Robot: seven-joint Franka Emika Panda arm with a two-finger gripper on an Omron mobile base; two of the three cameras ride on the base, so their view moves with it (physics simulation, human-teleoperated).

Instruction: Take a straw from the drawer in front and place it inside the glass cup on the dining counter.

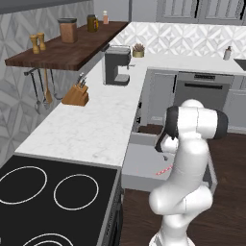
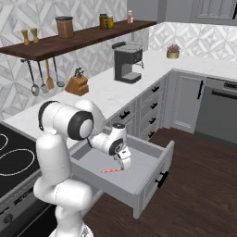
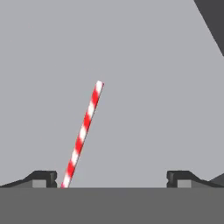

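From my right base camera I see the wide grey pulled-out drawer (image 2: 139,178) whole, the two-finger gripper (image 2: 125,165) down inside it; the left base camera hides most behind the arm. The thin red-and-white striped straw (image 3: 83,133) lies flat on the drawer floor. The claw is released, jaws wide; the straw's near end sits just beside one fingertip (image 3: 43,178).

Dark wood floor (image 2: 203,185), patterned wall tiles (image 1: 182,38)
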